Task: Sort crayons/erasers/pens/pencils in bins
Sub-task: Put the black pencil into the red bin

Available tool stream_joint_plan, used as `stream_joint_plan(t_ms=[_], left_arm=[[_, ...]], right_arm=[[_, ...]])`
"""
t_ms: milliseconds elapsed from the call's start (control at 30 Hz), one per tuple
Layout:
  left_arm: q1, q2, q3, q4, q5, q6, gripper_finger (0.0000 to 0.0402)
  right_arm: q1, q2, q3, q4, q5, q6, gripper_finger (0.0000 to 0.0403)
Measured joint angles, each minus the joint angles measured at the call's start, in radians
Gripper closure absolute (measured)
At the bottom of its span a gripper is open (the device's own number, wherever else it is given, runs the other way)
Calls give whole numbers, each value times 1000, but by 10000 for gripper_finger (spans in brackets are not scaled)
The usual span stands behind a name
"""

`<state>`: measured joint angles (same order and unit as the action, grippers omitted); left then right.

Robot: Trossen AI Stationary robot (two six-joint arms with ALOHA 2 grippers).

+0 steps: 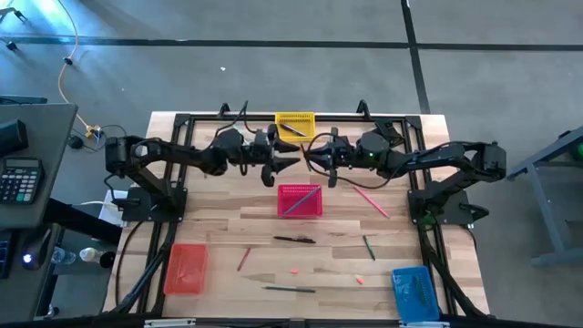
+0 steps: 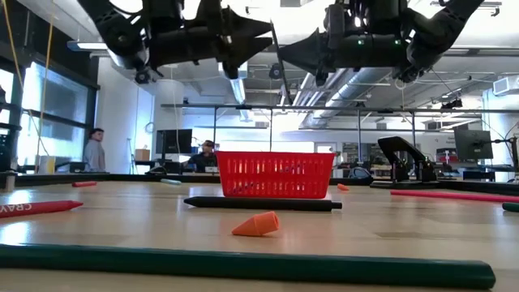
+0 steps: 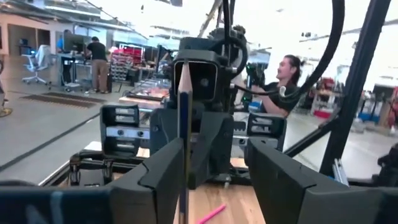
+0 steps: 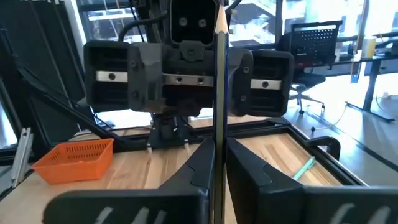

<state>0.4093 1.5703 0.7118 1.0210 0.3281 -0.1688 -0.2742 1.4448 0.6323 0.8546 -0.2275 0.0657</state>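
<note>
A dark pencil stands upright, pinched between the pressed-together fingers of the right gripper, facing the left gripper, whose fingers are spread with the pencil just beyond their tips, both above the red bin holding pencils.

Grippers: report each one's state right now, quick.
Left gripper: open, a dark pencil standing just beyond its fingertips, not clamped.
Right gripper: shut on that same dark pencil, held upright.
</note>
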Motion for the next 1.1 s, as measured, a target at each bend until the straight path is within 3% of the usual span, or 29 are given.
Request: stream_joint_plan(t_ms=[233,533,900,1100], left_arm=[[-26,0,58,-67,-15,78,238],[-26,22,66,-65,-22,48,276],[-26,75,65,-38,-45,11,265],[-26,75,65,-31,-27,15,293]], right_arm=[[1,0,0,6,-11,-14,384],[7,0,0,30,-17,-22,384],[7,1,0,33,-35,-22,384],[7,1,0,32,-46,-18,384]])
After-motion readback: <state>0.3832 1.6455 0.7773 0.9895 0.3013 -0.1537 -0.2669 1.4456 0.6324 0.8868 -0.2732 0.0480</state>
